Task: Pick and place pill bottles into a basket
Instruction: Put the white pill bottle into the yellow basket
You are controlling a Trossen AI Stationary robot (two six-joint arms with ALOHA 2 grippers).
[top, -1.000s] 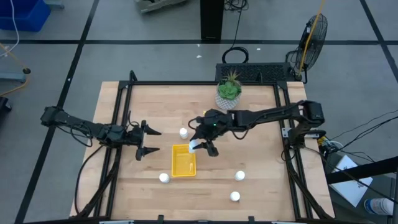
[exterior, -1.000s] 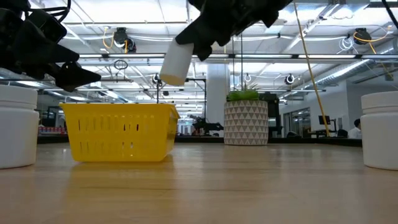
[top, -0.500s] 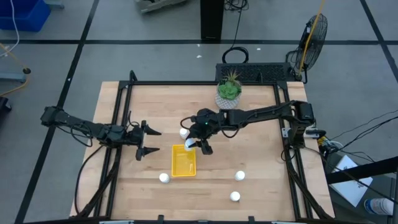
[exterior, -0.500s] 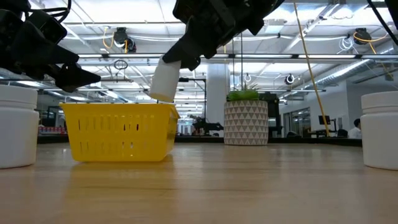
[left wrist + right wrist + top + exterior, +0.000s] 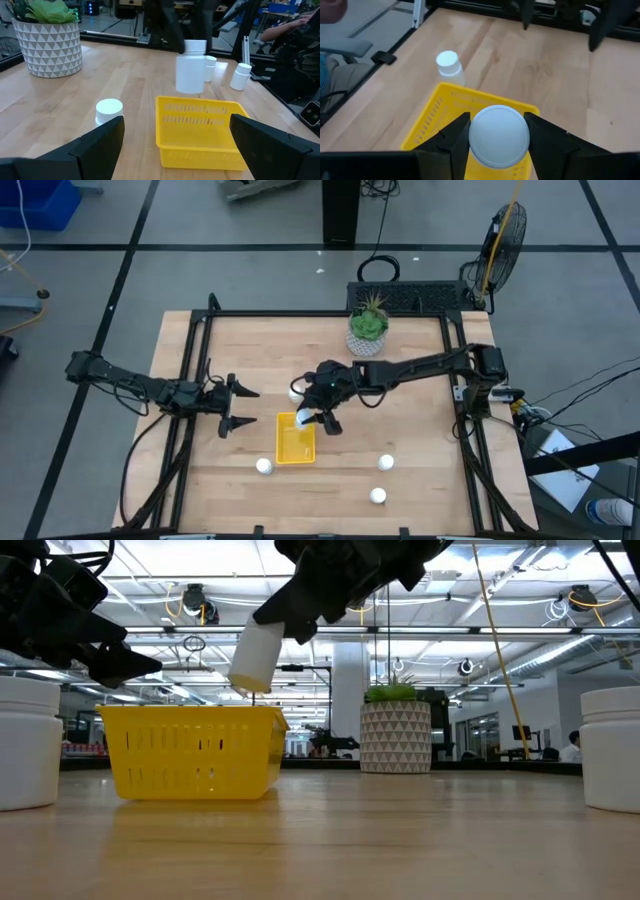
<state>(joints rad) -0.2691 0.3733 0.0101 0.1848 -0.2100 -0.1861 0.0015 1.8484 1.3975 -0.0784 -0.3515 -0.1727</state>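
Five pill bottles total, all white with white caps. One is pinched in the right gripper (image 5: 314, 419), and that held bottle (image 5: 252, 657) hangs tilted in the air over the far end of the basket (image 5: 295, 439), not touching it. From the right wrist view you look down on its cap (image 5: 499, 134) squeezed between the two fingers, yellow mesh right under it.

The other four stand on the table: one bottle (image 5: 294, 392) just past the basket's far end, one (image 5: 264, 466) near the basket's near-left corner, and two toward the near-right part of the table, one (image 5: 386, 463) farther in and one (image 5: 377, 496) closer to the near edge. Just one basket, yellow, sitting around the middle of the table, nothing in it as far as I can see.

Left gripper (image 5: 238, 407) hovers off to the basket's left with its fingers spread wide, holding nothing.

Table (image 5: 420, 480) is light wood boards in a black frame. A white triangle-pattern pot with a green plant (image 5: 368, 330) sits by the far edge. Grey floor around it, a fan (image 5: 504, 235) past the far-right corner. Low view shows a big open room with ceiling lights.
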